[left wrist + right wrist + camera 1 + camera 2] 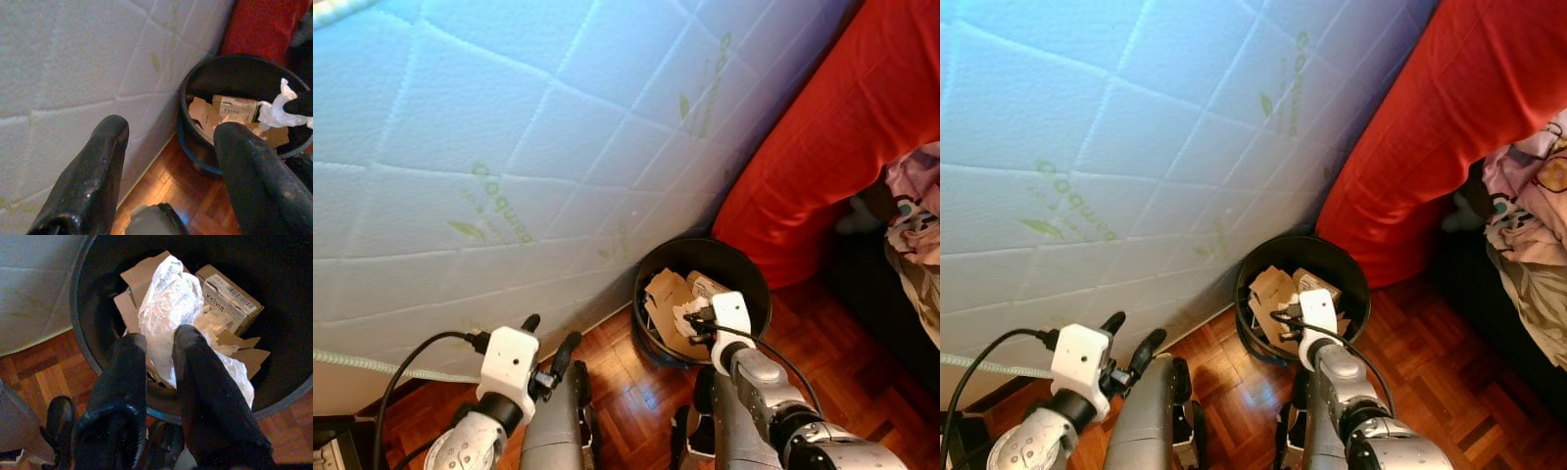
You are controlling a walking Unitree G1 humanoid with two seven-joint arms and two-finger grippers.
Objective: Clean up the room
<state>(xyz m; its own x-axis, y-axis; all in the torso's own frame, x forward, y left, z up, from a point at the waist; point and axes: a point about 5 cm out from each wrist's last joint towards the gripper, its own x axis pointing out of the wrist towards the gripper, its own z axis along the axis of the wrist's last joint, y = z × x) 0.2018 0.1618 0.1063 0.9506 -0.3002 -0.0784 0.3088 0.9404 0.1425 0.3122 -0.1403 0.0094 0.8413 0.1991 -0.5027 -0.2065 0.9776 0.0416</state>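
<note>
Now the right gripper (159, 345) hangs over the round black waste bin (651, 269), its fingers (205, 382) pinched on a crumpled white plastic wrapper (168, 298), so a release should drop it among the brown cardboard scraps (129, 306). At nine o'clock, the left gripper (168, 142) idles, fingers apart, beside the white quilted mattress (509, 147).
</note>
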